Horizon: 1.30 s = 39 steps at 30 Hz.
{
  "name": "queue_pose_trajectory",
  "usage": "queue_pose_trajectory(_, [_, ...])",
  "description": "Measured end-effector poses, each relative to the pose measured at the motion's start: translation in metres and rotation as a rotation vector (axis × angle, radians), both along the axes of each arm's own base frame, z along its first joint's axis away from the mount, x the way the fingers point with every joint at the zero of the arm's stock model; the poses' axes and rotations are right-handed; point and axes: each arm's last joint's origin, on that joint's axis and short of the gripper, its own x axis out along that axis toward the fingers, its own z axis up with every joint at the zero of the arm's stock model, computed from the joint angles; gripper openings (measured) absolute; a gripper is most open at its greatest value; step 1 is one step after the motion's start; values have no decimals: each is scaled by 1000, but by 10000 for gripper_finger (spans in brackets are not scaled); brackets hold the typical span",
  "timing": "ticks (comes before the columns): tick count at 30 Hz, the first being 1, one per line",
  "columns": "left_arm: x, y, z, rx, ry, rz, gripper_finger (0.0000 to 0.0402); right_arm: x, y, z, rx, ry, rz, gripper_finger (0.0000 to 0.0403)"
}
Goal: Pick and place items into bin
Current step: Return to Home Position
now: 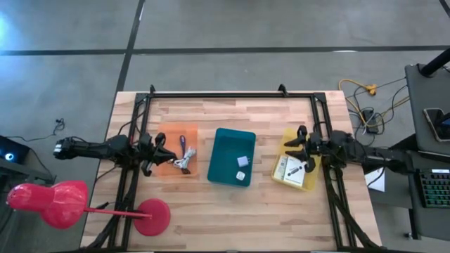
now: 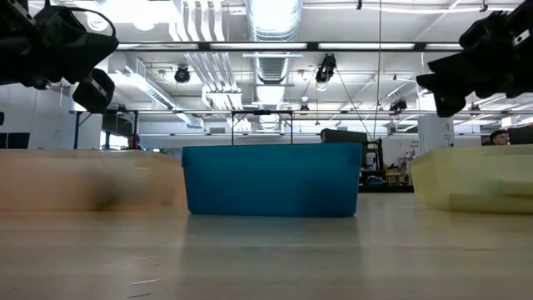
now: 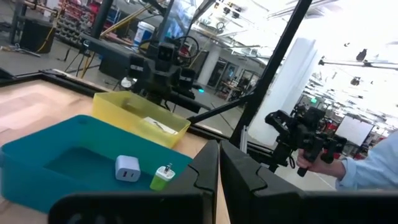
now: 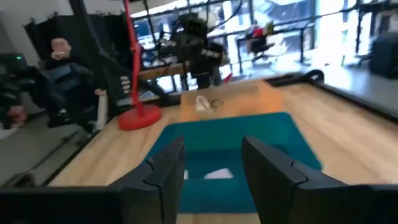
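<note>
The teal bin (image 1: 232,156) stands at the table's middle, with two small white items (image 1: 242,161) on its floor; in the left wrist view they show as a white cube (image 3: 129,168) and a green-white piece (image 3: 163,177). An orange tray (image 1: 176,160) to the bin's left holds a purple stick (image 1: 182,145) and pale wiry pieces (image 1: 184,163). A yellow tray (image 1: 297,165) to the right holds white packets (image 1: 292,171). My left gripper (image 1: 162,150) hovers shut over the orange tray's left part (image 3: 219,168). My right gripper (image 1: 295,144) hovers open over the yellow tray, nothing between its fingers (image 4: 211,168).
A big pink-red lamp-like stand (image 1: 151,214) rests at the table's near left corner, its head (image 1: 49,204) past the edge. Black frame rails (image 1: 232,95) run along the far edge and both sides. A person's hand with a device (image 3: 311,149) and a seated person (image 4: 59,56) show beyond the table.
</note>
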Motion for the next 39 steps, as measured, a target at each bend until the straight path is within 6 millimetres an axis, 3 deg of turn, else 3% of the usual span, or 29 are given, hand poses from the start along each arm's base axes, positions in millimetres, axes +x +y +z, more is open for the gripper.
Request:
queue_pose_trajectory(8, [4, 0, -5, 30, 53, 4, 0, 3, 1, -3, 37, 40, 13, 150])
queue_pose_trajectory(15, [7, -1, -9, 35, 103, 3, 0, 3, -3, -6, 69, 64, -143, 144])
queue_pose_trajectory(39, [13, -1, -20, 45, 214, 3, 0, 3, -3, -6, 67, 68, -144, 140])
